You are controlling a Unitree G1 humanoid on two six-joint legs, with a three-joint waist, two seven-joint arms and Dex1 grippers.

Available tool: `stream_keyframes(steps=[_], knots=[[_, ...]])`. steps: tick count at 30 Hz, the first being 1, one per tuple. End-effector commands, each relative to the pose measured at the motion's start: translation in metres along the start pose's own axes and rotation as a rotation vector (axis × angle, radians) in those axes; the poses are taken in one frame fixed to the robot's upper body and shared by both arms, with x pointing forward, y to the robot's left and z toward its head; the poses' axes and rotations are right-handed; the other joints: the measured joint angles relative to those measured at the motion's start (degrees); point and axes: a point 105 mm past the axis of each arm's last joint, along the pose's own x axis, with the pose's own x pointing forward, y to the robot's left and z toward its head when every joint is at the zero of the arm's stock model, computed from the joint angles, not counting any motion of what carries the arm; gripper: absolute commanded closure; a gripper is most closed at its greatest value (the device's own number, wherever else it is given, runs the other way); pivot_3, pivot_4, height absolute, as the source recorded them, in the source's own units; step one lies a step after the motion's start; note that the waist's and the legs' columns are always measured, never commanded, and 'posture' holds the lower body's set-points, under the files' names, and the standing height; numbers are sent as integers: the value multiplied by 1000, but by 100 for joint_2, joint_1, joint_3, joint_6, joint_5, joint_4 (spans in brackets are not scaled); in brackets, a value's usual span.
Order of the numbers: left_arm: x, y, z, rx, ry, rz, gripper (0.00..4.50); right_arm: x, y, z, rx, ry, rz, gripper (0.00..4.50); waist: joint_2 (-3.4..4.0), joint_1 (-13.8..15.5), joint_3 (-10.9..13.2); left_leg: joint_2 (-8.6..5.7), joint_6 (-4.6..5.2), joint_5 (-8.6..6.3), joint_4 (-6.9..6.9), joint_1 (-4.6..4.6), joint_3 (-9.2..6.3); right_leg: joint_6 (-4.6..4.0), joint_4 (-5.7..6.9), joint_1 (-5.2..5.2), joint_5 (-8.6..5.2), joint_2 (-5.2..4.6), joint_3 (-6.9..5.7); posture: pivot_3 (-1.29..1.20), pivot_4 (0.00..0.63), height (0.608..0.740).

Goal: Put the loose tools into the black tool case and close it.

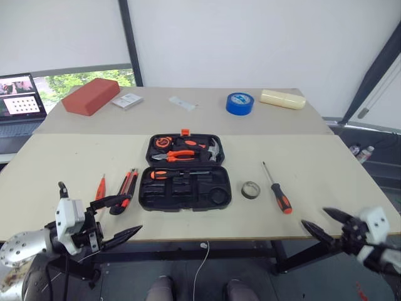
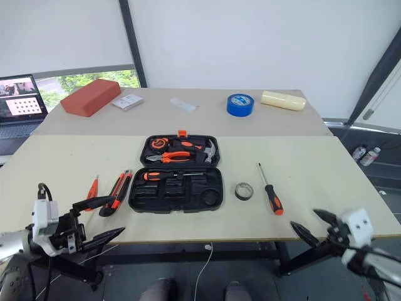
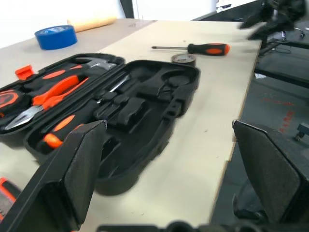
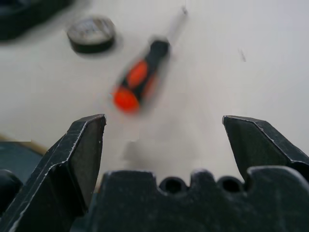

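tool case (image 1: pixel 185 171) mid-table; knife (image 1: pixel 124 190), tester pen (image 1: pixel 100 187) to its left; tape roll (image 1: pixel 250 189), screwdriver (image 1: pixel 277 188) to its right

A pale counter (image 1: pixel 326 182) stands before white wall panels (image 1: pixel 250 37) split by a dark post (image 1: pixel 130 41). A window (image 1: pixel 81 80) showing greenery sits beyond the far left corner, beside a laptop (image 1: pixel 19 97).

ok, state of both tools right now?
Left tool: open, holding nothing.
Right tool: open, holding nothing.
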Motion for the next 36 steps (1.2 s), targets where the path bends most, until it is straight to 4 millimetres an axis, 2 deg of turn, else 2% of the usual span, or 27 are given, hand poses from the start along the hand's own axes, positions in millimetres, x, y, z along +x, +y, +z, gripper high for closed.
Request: stream_keyframes(steps=[1,5,10,11,15,18,20,21,24,27,31,34,36], knots=[[7,-6,14,42,-57,-26,14,19,4,17,5,65,24,0,-6,16,1,0,0,0,0,-1,0,-2,0,-5,2,1,-1,0,150,740],[13,-9,14,39,-53,-44,14,42,3,16,32,185,37,0,-6,70,1,-2,1,1,1,-10,-2,-3,-1,-1,2,2,-8,0,150,740],[16,-10,14,49,-49,-56,14,54,-12,-3,23,348,-54,0,-8,111,0,-1,65,12,0,-51,-2,-25,-26,8,7,17,-3,0,150,740],[16,-10,14,53,-47,-60,0,54,-16,-5,22,370,-80,515,-8,112,0,-1,69,9,0,-59,-3,-23,-30,5,7,20,-2,0,150,740],[14,-9,16,58,-45,-55,0,52,-18,-4,50,395,-118,1676,-13,129,-3,1,71,5,2,-59,-4,-21,-36,10,7,24,-2,0,150,740],[11,-6,16,52,-47,-23,0,58,-11,12,44,275,-87,2804,-13,155,-2,1,65,2,6,-55,-3,-1,-43,7,-2,22,-2,0,150,740],[9,-3,16,44,-55,4,0,64,-1,30,5,147,-12,3457,-14,148,-1,2,32,-19,7,-45,-3,8,-48,5,-7,22,-3,0,150,740],[8,-2,16,42,-59,19,0,67,6,41,-33,69,48,3554,-13,140,-1,2,25,-24,9,-45,-1,8,-48,8,-5,20,-3,0,150,740],[-4,5,14,7,-82,159,0,83,39,91,-356,-152,322,3552,0,39,8,2,28,-22,9,-48,2,16,-44,13,4,24,6,0,150,740],[-17,4,8,-18,-73,247,0,105,67,119,-547,-203,526,3552,1,-116,18,7,68,3,6,-35,2,16,-43,5,21,38,22,0,150,740],[-27,1,4,-31,-55,318,0,138,107,133,-732,-137,735,3552,-2,-173,18,17,69,4,-6,-19,0,3,-35,5,18,48,20,0,150,740],[-29,1,4,-28,-53,343,0,161,129,139,-775,-90,776,3552,-3,-135,19,16,69,4,-14,-25,0,-30,-26,-1,21,44,15,0,150,740],[-27,1,4,-25,-55,350,0,175,137,134,-786,-15,772,3552,-2,-92,19,13,68,4,-14,-47,4,-36,-23,-19,24,38,13,0,150,740]])
